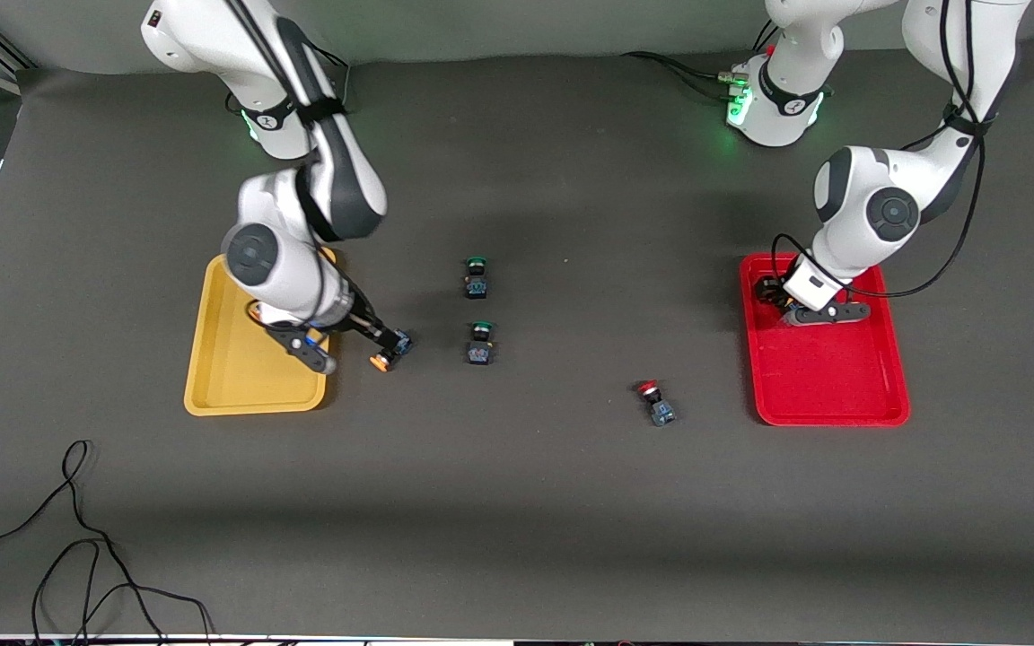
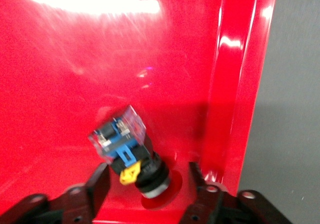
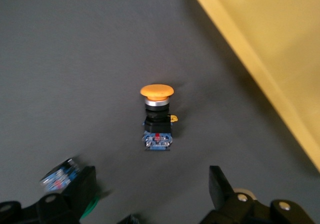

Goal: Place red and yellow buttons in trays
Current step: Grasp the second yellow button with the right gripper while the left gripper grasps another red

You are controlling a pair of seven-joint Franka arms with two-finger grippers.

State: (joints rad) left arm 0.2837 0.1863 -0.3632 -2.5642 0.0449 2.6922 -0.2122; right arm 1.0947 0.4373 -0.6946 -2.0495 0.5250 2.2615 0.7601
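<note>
The red tray (image 1: 831, 377) lies at the left arm's end of the table. My left gripper (image 1: 770, 292) is low in its corner, open. In the left wrist view its fingers (image 2: 98, 184) stand either side of a button (image 2: 127, 151) that lies tilted, cap down, on the red tray floor (image 2: 75, 58), touching neither finger. My right gripper (image 1: 387, 339) is open beside the yellow tray (image 1: 239, 386), well above an orange-yellow button (image 1: 381, 361). In the right wrist view that gripper (image 3: 150, 186) is empty, and the button (image 3: 157, 116) lies on the mat beside the yellow tray (image 3: 270, 43). A red button (image 1: 654, 399) lies on the mat.
Two green-capped buttons (image 1: 477, 276) (image 1: 480, 343) sit mid-table, close to the right gripper. A small orange thing (image 1: 254, 311) shows in the yellow tray, mostly hidden under the right arm. Loose black cable (image 1: 77, 538) lies near the table's front corner.
</note>
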